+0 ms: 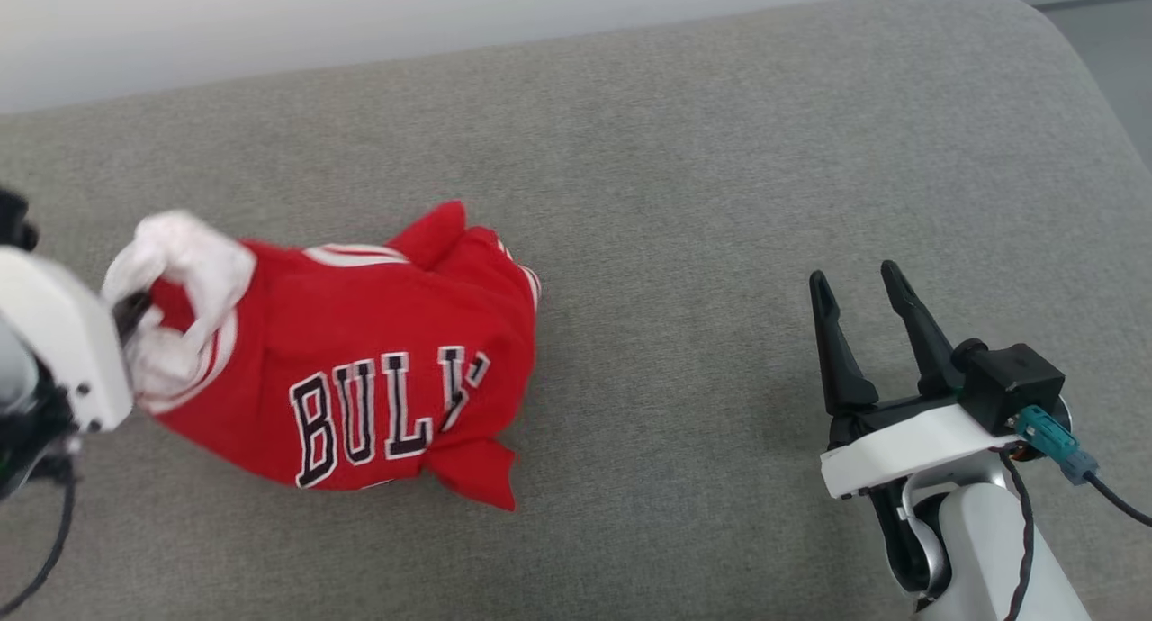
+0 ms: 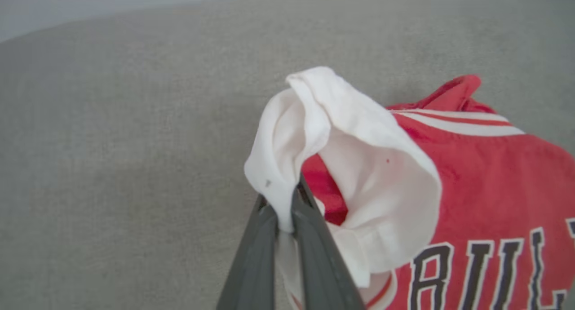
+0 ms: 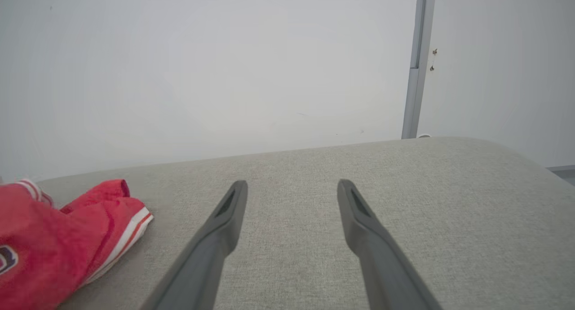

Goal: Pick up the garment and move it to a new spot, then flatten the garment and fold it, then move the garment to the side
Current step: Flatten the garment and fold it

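**A:** How is the shirt looking?

**B:** The shirt (image 1: 360,369) is lying crumpled in a heap on the grey cushion (image 1: 684,153), left of the middle. Most of it is showing red. Black, white-edged letters (image 1: 378,414) are facing up on the near side, reading B, U, L, and then a fourth letter creased out of shape.

**A:** Any trim?

**B:** Red-and-white stripes are running along the far edge and peeking out at the right end. A red flap is sticking out at the near right corner.

**A:** And the left end?

**B:** A white sleeve (image 2: 359,166) is bunching up there. It is curling open like a cuff and standing up from the heap.

**A:** What is the left claw doing?

**B:** The left claw (image 2: 280,202) is reaching in from the left. Its two fingers are pressing together on a fold of that white sleeve, with the cloth squeezed flat between them and draping over the tips.

**A:** So it is gripping the shirt?

**B:** Yes, it is clamping on the sleeve. The rest of the shirt is resting on the cushion.

**A:** And the right claw?

**B:** The right claw (image 1: 855,274) is hanging over the near right of the cushion, well apart from the shirt. Its fingers are standing wide apart and pointing toward the far side, and it is holding nothing.

**A:** Anything behind?

**B:** A pale wall (image 3: 224,76) is rising past the cushion's far edge.
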`<state>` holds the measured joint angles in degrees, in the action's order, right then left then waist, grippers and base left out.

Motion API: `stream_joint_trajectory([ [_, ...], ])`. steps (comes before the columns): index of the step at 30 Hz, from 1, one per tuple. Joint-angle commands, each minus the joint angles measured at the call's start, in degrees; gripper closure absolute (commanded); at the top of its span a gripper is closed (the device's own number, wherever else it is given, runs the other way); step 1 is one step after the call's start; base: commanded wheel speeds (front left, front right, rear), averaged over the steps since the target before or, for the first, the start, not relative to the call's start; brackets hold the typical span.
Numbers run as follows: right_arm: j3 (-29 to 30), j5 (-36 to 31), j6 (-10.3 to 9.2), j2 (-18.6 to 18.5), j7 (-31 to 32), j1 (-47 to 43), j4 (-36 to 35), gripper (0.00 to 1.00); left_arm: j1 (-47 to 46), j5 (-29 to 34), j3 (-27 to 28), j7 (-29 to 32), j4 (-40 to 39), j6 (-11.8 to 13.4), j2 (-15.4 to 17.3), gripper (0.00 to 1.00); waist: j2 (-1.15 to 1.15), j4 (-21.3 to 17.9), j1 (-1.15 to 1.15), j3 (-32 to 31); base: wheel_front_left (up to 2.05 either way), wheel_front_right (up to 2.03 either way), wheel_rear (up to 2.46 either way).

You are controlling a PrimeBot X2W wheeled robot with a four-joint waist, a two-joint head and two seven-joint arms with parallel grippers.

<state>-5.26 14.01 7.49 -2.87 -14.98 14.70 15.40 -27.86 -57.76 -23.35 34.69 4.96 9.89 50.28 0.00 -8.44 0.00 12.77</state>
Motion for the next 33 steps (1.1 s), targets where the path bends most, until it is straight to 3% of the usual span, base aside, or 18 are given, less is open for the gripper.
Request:
stream_joint_trajectory([
  [1,0.1,-0.4,0.00,0.0,-0.2,0.0,0.1,0.00,1.3,-0.5,0.4,-0.6,0.4,0.2,0.3,1.00,0.00,0.4,0.00,-0.1,0.00,0.00,0.00],
  [5,0.0,-0.6,0.00,0.0,-0.2,0.3,0.4,0.00,5.8,-1.5,1.5,-2.6,4.4,0.6,1.0,1.00,0.00,1.1,0.00,-0.2,0.00,0.00,0.00],
  [11,-0.1,-0.8,0.00,0.0,-0.2,0.4,0.8,0.00,8.5,-4.0,1.5,-4.4,11.1,-0.6,-2.1,1.00,0.00,2.3,0.00,-0.7,0.00,0.00,0.00],
  [12,-0.2,-0.9,0.00,0.0,-0.2,0.3,0.9,0.00,8.5,-4.0,1.4,-4.8,11.9,-0.9,-2.5,0.87,0.00,2.5,0.00,-0.8,0.00,0.00,0.00],
  [13,-0.1,-1.0,0.00,0.0,-0.2,0.1,1.0,0.00,8.4,-3.9,1.4,-5.4,12.5,-1.2,-2.9,0.51,0.00,2.7,0.00,-1.0,0.00,0.00,0.00],
  [14,-0.2,-1.1,0.00,0.0,-0.2,-0.1,1.2,0.00,8.3,-4.4,1.8,-6.8,13.4,-1.5,-3.7,0.00,0.00,3.2,0.00,-1.5,0.00,0.00,0.00],
  [22,-0.7,-1.9,0.00,0.0,0.7,-1.1,1.7,0.00,9.8,-2.5,3.1,-14.7,11.5,-3.5,-5.1,0.00,0.00,6.3,0.00,-4.0,0.00,0.00,0.00],
  [33,-1.7,-3.0,0.00,0.0,3.4,-2.4,0.8,0.00,14.5,5.8,3.6,-35.3,3.9,-5.9,-7.8,0.00,0.00,11.3,0.00,-7.0,0.00,0.00,0.00],
])
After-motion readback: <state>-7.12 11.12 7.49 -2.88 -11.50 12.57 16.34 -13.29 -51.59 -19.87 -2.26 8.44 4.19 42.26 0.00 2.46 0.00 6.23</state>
